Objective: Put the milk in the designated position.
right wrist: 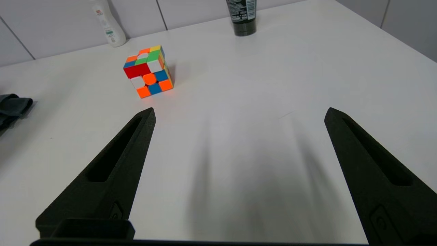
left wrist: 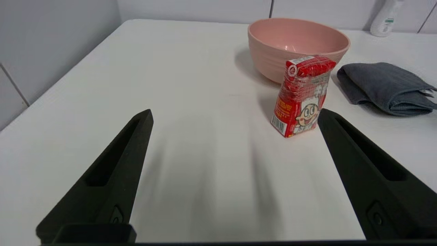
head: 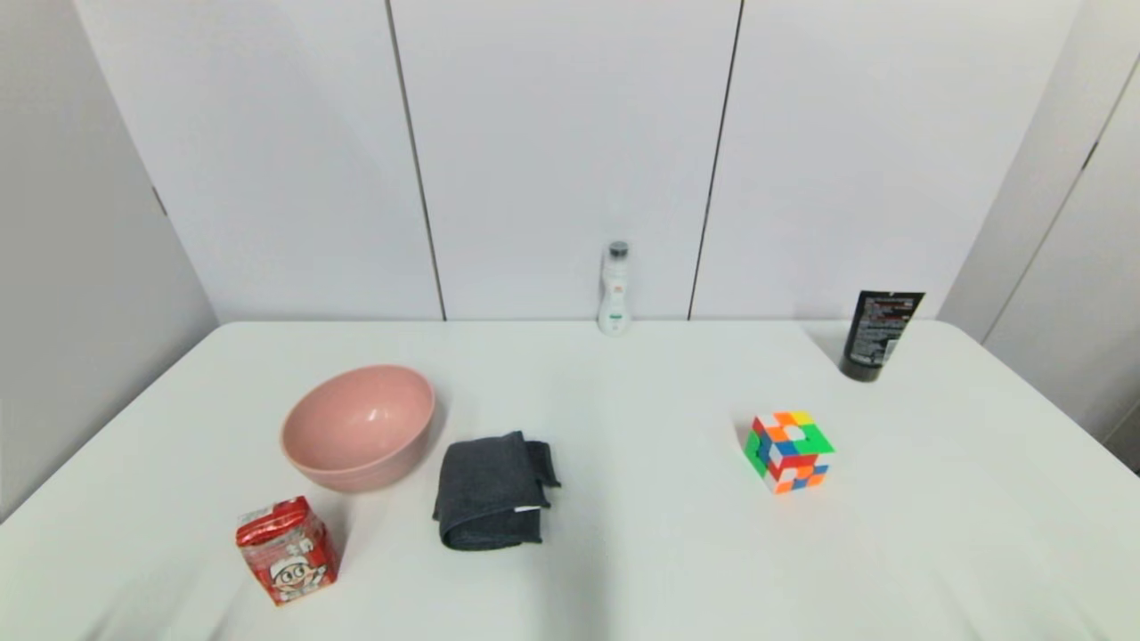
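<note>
The milk [head: 287,550] stood upright at the table's [head: 641,552] near-left corner, cartoon face to the front, crinkled red top uppermost. Just behind it sat the pink bowl [head: 359,426], close but apart, and nothing showed inside it. To the bowl's right lay the folded grey cloth [head: 492,490]. Farther right was the scrambled colour cube [head: 788,450], well apart. At the back edge stood the slim white bottle [head: 614,288], capped, and the black tube [head: 877,336] on its cap at the far right. The left gripper [left wrist: 235,114] hung low before the carton, fingers spread wide, holding nothing. The right gripper [right wrist: 239,112] was likewise released, near the cube.
</note>
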